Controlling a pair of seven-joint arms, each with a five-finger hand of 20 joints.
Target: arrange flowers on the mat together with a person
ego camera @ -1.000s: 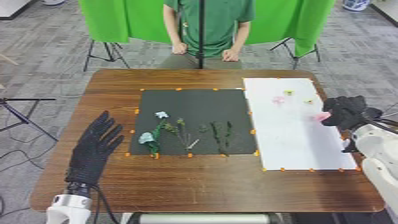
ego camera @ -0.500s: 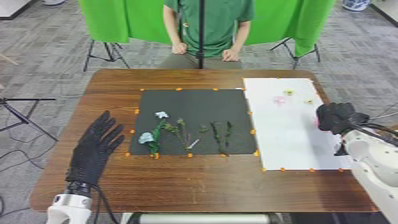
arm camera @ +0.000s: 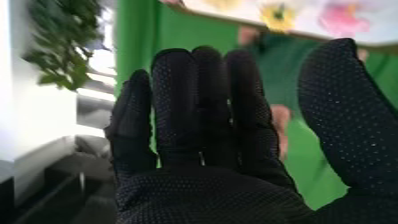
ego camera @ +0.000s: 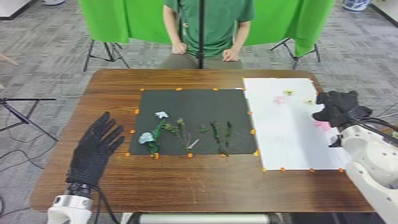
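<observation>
Flowers (ego camera: 147, 137) on black mat (ego camera: 195, 102), on white mat (ego camera: 282, 132)

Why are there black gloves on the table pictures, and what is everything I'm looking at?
That's a robot! It has two white arms, and each wears a black glove on its hand.

One picture comes from a camera on its head, looking down at the brown table. The other comes from a camera on its right wrist, so you see the right hand up close.

On the dark mat lie a pale blue flower and some green stems. On the white mat are more, like a yellow flower and a bright pink flower near the right hand.

Is it holding anything? No. The right hand's fingers are straight and its palm is empty, and the left hand is open too.
</observation>
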